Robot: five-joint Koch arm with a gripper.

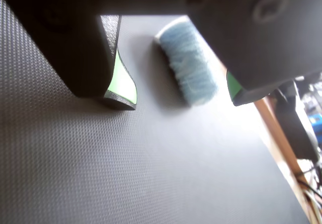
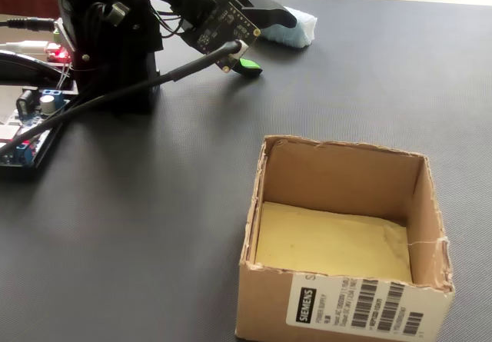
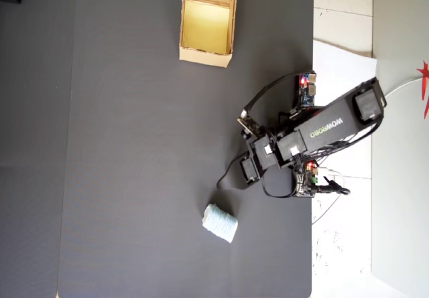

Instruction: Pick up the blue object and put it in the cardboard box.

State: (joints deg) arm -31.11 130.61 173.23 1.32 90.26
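Note:
The blue object [image 1: 188,63] is a pale blue ribbed lump lying on the dark mat. My gripper [image 1: 178,98] is open, its black fingers with green pads standing to either side of the lump, which lies nearer the right finger. A gap shows on the left side. In the fixed view the gripper [image 2: 261,42] partly covers the blue object [image 2: 300,25] at the far edge. From overhead the blue object [image 3: 220,222] lies just below the gripper [image 3: 226,185]. The cardboard box [image 2: 338,311] stands open and holds nothing; the overhead view has the cardboard box [image 3: 204,57] at the top, far from the lump.
The arm's base with circuit boards [image 2: 31,119] and cables [image 2: 115,96] sits at the left of the fixed view. The mat's right edge [image 3: 312,77] runs beside the arm in the overhead view. A wooden edge [image 1: 276,133] borders the mat in the wrist view.

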